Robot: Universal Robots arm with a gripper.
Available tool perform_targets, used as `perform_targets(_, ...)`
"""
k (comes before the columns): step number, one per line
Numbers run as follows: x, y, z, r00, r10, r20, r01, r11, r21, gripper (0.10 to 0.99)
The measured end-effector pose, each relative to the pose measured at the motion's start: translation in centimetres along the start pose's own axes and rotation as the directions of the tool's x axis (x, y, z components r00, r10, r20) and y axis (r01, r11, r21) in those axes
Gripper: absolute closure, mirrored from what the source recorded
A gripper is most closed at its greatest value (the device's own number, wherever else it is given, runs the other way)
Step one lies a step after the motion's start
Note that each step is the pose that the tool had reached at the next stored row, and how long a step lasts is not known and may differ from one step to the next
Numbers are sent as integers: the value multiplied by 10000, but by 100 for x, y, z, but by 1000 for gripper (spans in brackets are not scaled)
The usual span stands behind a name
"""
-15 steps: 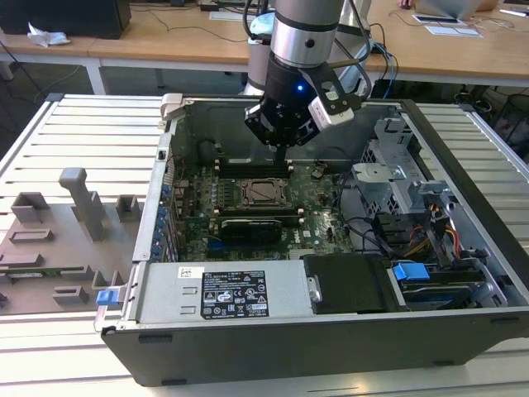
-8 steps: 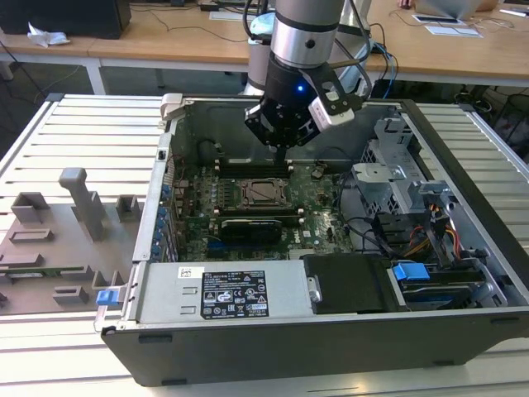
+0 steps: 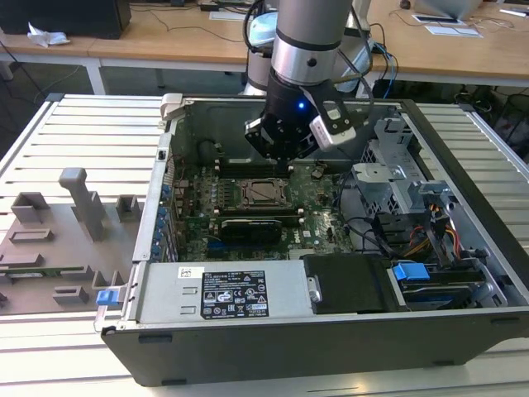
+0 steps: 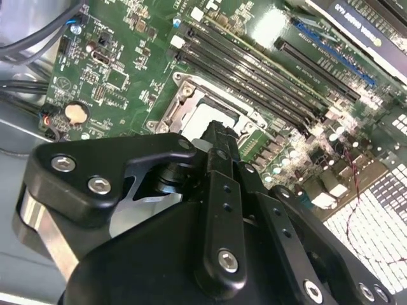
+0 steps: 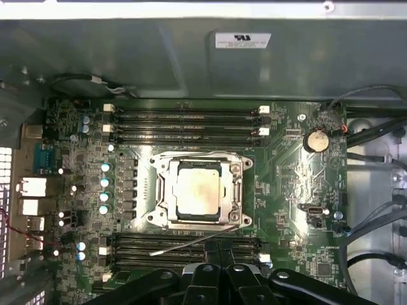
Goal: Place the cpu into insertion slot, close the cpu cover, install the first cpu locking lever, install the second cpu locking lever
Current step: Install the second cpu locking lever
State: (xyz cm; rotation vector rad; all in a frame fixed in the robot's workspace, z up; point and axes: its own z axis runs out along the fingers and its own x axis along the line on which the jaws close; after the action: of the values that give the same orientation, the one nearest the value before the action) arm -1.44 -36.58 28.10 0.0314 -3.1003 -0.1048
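Open computer case (image 3: 463,322), grey fixtures (image 3: 83,203).

white labels (image 3: 234,295), print too small to read

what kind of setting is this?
Probably a robotics lab or test workshop: an opened computer case lies on a slatted metal bench, grey fixtures beside it, wooden desks behind.

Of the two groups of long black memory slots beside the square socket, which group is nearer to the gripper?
The group of black memory slots next to the gripper; the other group lies beyond the metal-rimmed socket.
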Motion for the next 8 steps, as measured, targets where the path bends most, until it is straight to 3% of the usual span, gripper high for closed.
perform_targets(6, 2, -74, 142, 10000, 2, 2, -2, 10000, -8, 980)
perform_targets(8, 55, -103, 162, 10000, -7, 3, 7, 9999, -164, 980)
